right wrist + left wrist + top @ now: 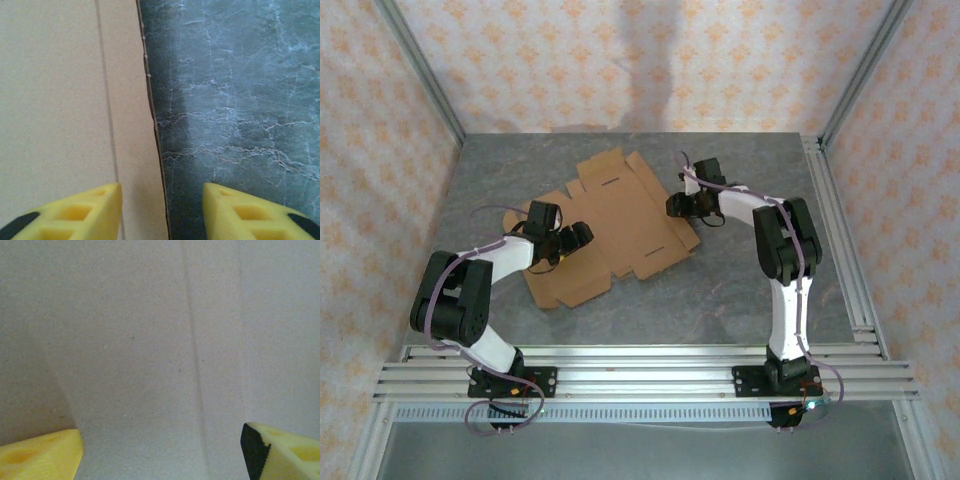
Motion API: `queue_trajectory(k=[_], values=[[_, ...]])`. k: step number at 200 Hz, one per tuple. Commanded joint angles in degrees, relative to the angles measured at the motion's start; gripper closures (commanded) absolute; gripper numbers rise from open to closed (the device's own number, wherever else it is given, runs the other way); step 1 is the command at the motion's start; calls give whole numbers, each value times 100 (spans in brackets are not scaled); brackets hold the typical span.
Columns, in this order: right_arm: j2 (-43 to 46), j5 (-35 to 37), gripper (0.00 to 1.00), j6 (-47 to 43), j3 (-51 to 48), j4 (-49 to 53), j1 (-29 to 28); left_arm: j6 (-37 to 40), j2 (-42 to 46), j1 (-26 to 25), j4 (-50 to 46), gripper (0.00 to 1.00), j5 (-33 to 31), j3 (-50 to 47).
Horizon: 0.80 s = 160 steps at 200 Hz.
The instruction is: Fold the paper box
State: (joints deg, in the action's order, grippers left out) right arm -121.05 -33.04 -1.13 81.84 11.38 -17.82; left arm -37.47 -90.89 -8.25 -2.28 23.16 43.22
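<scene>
The paper box (615, 225) is a flat brown die-cut cardboard sheet with flaps and slits, lying in the middle of the grey table (740, 290). My left gripper (578, 238) hovers over the sheet's left part. In the left wrist view the cardboard (150, 340) lies close below, and the gripper (161, 440) is open, its yellow fingers (45, 455) wide apart with nothing between them. My right gripper (677, 207) is at the sheet's right edge. In the right wrist view it (162, 195) is open and straddles the cardboard edge (155, 125), one finger (80, 212) over cardboard, the other over bare table.
An aluminium rail (842, 240) runs along the table's right side, and a rail frame (640, 362) crosses the near edge at the arm bases. Patterned walls (620, 60) close in the back and sides. The dark marbled table top (240, 100) lies beside the sheet.
</scene>
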Motion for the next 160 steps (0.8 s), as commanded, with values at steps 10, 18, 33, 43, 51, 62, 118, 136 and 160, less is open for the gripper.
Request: queue_trajectory(k=[10, 18, 33, 43, 51, 62, 118, 136, 160], values=[[-94, -287, 63, -233, 232, 257, 7, 99, 78, -1, -367, 15, -199, -13], [-94, -311, 67, -301, 264, 317, 7, 104, 104, -1, -385, 15, -212, -14], [-100, -319, 69, -469, 327, 448, 7, 109, 176, 3, -404, 15, -217, -16], [-116, -339, 69, -568, 373, 528, 12, 113, 231, -1, -431, 15, -243, -16], [-133, -345, 69, -620, 408, 556, 8, 117, 262, -1, -450, 14, -257, -8], [-168, -409, 70, -664, 452, 591, 9, 130, 293, -1, -482, 14, -266, 4], [-295, -605, 65, -863, 647, 788, -80, 168, 164, -1, -495, 14, -210, 128], [-368, -579, 65, -1054, 782, 1017, -106, 187, 101, -5, -507, 14, -282, 173], [-385, -392, 69, -1277, 903, 1258, -155, 227, 36, -1, -598, 14, -265, 249]])
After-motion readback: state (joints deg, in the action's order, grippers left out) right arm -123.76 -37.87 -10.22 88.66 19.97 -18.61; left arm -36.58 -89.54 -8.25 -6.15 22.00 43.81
